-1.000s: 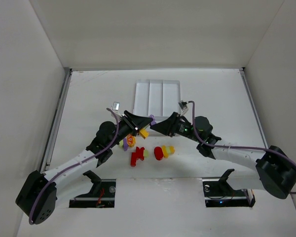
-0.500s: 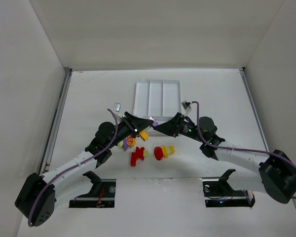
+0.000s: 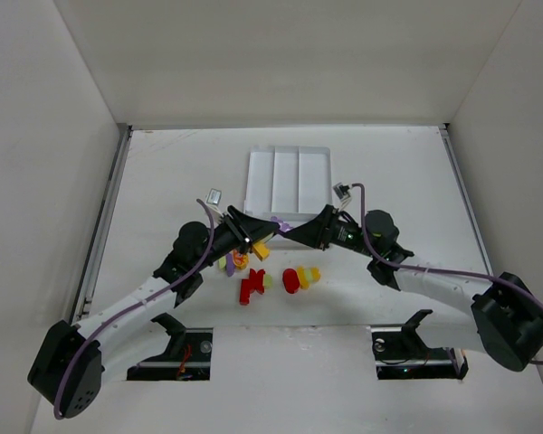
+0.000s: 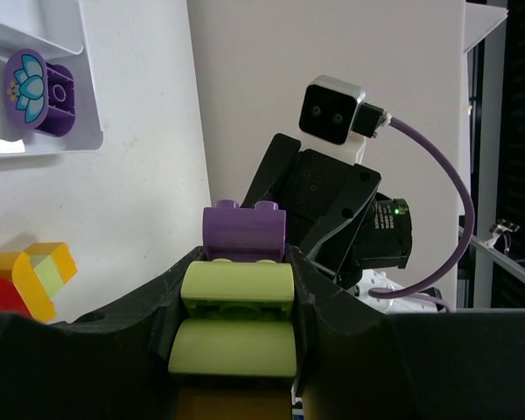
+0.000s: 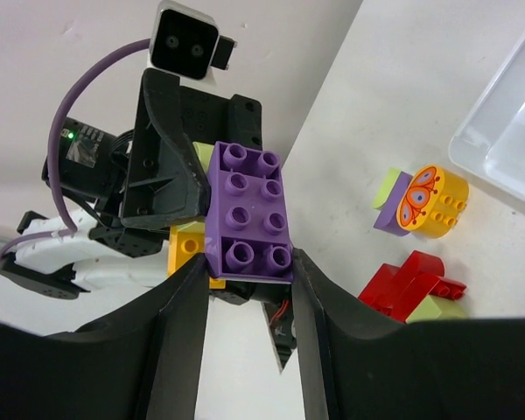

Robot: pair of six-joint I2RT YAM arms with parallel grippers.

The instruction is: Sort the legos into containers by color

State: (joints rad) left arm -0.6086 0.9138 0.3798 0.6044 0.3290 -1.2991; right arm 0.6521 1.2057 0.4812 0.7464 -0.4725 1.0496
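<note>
Just off the near edge of the white rectangular plastic tray (image 3: 290, 176), little has changed: the left gripper (image 3: 268, 224) still pinches the light green plastic brick (image 4: 236, 293), the right gripper (image 3: 289, 230) the purple studded plastic brick (image 5: 245, 210) stuck atop it, so separation remains unfinished.

White table (image 3: 163, 181) — white tray (image 3: 290, 176), scattered legos (image 3: 251, 287)

Just before the tray (image 3: 251, 181), the left gripper (image 3: 260, 232) and right gripper (image 3: 293, 231) grip one brick stack (image 3: 278, 222) between them. Loose bricks (image 3: 299, 277) lie farther before the tray. A single brick (image 4: 37, 83) sits in it.
</note>
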